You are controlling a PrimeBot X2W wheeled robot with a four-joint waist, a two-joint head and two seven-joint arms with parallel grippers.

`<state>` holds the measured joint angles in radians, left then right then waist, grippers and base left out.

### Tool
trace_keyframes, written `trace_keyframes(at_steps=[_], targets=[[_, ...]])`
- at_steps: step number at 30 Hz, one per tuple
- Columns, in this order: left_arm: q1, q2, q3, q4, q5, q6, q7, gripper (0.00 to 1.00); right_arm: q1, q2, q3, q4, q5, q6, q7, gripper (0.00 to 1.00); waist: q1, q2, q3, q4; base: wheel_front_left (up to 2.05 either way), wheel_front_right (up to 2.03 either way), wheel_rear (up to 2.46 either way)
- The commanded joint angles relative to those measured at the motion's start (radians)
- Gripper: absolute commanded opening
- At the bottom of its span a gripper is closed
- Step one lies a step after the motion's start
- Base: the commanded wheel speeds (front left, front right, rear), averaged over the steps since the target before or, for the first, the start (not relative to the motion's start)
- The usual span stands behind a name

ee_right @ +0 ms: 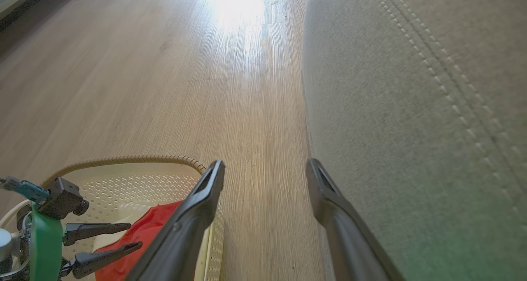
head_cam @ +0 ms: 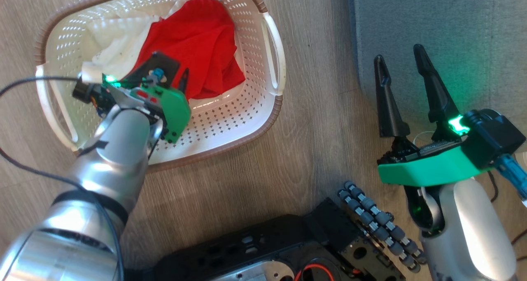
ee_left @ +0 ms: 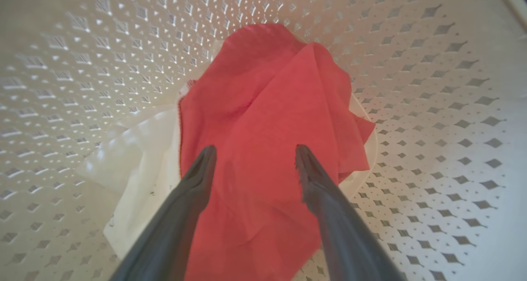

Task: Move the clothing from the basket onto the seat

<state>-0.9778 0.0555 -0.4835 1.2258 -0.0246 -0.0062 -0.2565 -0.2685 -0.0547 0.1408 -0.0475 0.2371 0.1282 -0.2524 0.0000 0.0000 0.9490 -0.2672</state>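
So the cream laundry basket (head_cam: 230, 116) is sitting on the wood-look floor (head_cam: 321, 120), and all the red clothing (head_cam: 197, 42) is bunched up inside it, more toward the basket's far side. I honestly can't tell if that's one red piece or two. There's some white fabric (head_cam: 119, 38) crumpled right against it on the basket's left side, partly tucked under the red.

The left gripper (ee_left: 253, 151) is reaching down inside the basket. Its two dark fingers are spread well apart over the near part of the red cloth, with nothing pinched between them. From the wrist view I can't tell if the tips are actually touching the fabric or are just above it.

The right gripper (head_cam: 399, 54) is outside the basket, off to its right. It's spread wide too and holding nothing, hanging over the strip of floor between the basket and the grey seat (head_cam: 444, 34). The seat is just right of the basket, not touching it.
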Motion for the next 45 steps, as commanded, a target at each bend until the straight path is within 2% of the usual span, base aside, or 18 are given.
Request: trace_keyframes(at_steps=[1, 6, 21, 37, 38, 39, 42, 43, 45], targets=[[0.006, 0.006, 0.011, 0.005, 0.002, 0.002, -0.005, 1.00, 0.054, 0.004, 0.024, -0.035, -0.004, 0.003, -0.009, 1.00, 0.0000, 0.0000, 0.004, 0.000, 0.00, 0.00, 0.00], [-0.035, 0.000, -0.003, 0.044, -0.004, 0.009, 0.016, 1.00, 0.074, 0.004, 0.037, -0.061, -0.019, 0.003, -0.009, 1.00, 0.0000, 0.0000, 0.018, 0.000, 0.00, 0.00, 0.00], [-0.042, -0.005, -0.063, 0.063, -0.052, 0.015, 0.171, 1.00, 0.121, 0.004, 0.036, -0.111, -0.006, 0.003, -0.009, 1.00, 0.0000, 0.0000, 0.051, 0.007, 0.00, 0.00, 0.00], [-0.040, -0.005, -0.142, 0.039, -0.182, 0.022, 0.194, 1.00, 0.139, 0.004, 0.023, -0.138, 0.001, 0.003, -0.009, 1.00, 0.0000, 0.0000, 0.062, 0.000, 0.00, 0.00, 0.00], [-0.042, -0.005, -0.143, 0.041, -0.191, 0.020, 0.197, 0.84, 0.142, 0.004, 0.023, -0.141, 0.002, 0.003, -0.009, 1.00, 0.0000, 0.0000, 0.062, -0.001, 0.00, 0.00, 0.00], [-0.044, -0.005, -0.146, 0.042, -0.199, 0.018, 0.199, 0.44, 0.145, 0.004, 0.023, -0.144, 0.002, 0.003, -0.009, 1.00, 0.0000, 0.0000, 0.063, -0.002, 0.00, 0.00, 0.00], [-0.054, -0.005, -0.148, 0.047, -0.223, 0.016, 0.199, 0.06, 0.151, 0.004, 0.023, -0.150, 0.012, 0.003, -0.009, 1.00, 0.0000, 0.0000, 0.066, -0.003, 0.00, 0.00, 0.00], [-0.056, -0.005, -0.152, 0.049, -0.225, 0.016, 0.200, 0.00, 0.153, 0.004, 0.025, -0.153, 0.018, 0.003, -0.009, 1.00, 0.0000, 0.0000, 0.066, -0.002, 0.00, 0.00, 0.00], [-0.060, -0.005, -0.157, 0.053, -0.231, 0.015, 0.202, 0.00, 0.152, 0.004, 0.037, -0.158, 0.020, 0.003, -0.009, 1.00, 0.0000, 0.0000, 0.067, -0.002, 0.00, 0.00, 0.00]])
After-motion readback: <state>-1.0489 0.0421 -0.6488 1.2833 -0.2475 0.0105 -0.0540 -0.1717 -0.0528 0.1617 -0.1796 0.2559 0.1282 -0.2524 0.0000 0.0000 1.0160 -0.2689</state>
